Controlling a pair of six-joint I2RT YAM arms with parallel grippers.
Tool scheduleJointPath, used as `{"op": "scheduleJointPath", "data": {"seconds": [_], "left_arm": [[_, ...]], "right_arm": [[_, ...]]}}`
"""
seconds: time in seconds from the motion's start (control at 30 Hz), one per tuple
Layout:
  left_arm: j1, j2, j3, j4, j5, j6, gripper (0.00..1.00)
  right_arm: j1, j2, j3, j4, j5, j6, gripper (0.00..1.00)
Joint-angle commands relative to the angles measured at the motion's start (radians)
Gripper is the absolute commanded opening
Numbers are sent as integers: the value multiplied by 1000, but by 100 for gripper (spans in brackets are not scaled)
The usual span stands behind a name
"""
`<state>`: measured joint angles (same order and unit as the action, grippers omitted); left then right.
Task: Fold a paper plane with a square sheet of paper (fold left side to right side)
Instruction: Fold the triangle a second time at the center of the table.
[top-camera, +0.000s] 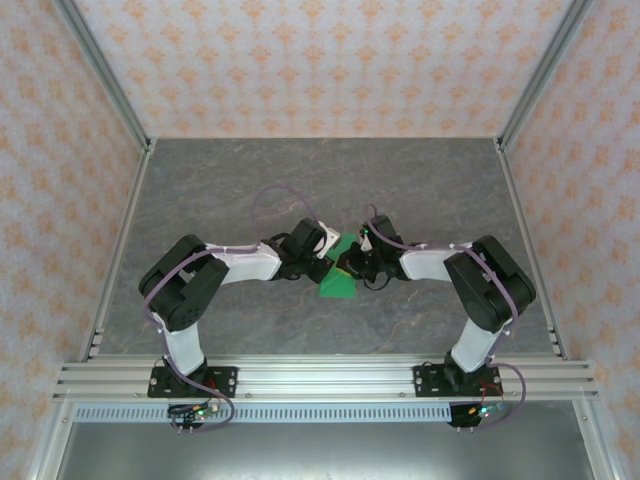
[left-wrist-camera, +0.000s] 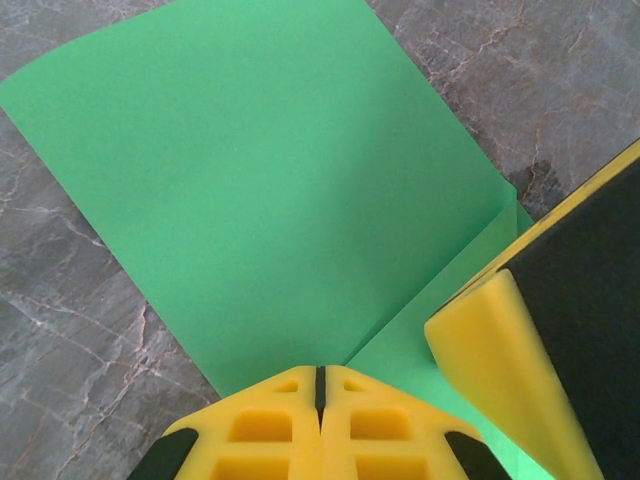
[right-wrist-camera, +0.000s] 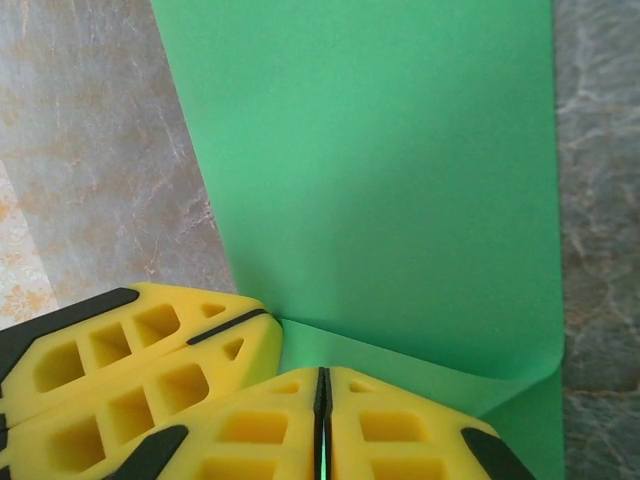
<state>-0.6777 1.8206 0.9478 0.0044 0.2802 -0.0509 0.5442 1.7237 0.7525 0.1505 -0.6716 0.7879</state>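
Lying flat on the grey, stone-look tabletop (top-camera: 250, 180) was one thin, bright green square sheet of paper (top-camera: 338, 282). It was partly folded, so one layer sat on top of another. Bare tabletop showed all around the paper.

Two robot arms stretched toward the paper, one from each side. The left pincer (left-wrist-camera: 320, 385), with chunky yellow fingers, was on the paper's left side. Its two fingers were pressed tight together, tips down where a crease ended. The right pincer (right-wrist-camera: 322, 390) was on the paper's right side, just beside the left one. Its fingers were together too, tips by a folded edge. I could not tell if any paper was caught between the fingers. They looked more like they were pushing down on it.

I think this paper would be very light and bendy. It would slide easily on the smooth tabletop, and it could crumple or tear if pulled hard. The middle lay too flat to grab. The best place to take hold looked like a loose edge or corner of the top layer, while the other pincer pressed the paper down so it could not slip.

Counting up: one sheet of paper, two arms, two pincers, and two fingers on each pincer.
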Motion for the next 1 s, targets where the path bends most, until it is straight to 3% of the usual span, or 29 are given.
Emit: {"op": "scheduleJointPath", "data": {"seconds": [0.0, 0.57, 0.83, 0.97], "left_arm": [[7, 17, 7, -9, 13, 20, 0], [7, -30, 7, 6, 31, -16, 1], [10, -170, -28, -11, -17, -60, 27], [18, -255, -77, -21, -13, -104, 32]], "right_arm": [[5, 8, -2, -37, 33, -30, 11], [6, 17, -4, -143, 96, -52, 11], [7, 23, -10, -142, 98, -49, 11], [8, 23, -7, -140, 96, -49, 11]]}}
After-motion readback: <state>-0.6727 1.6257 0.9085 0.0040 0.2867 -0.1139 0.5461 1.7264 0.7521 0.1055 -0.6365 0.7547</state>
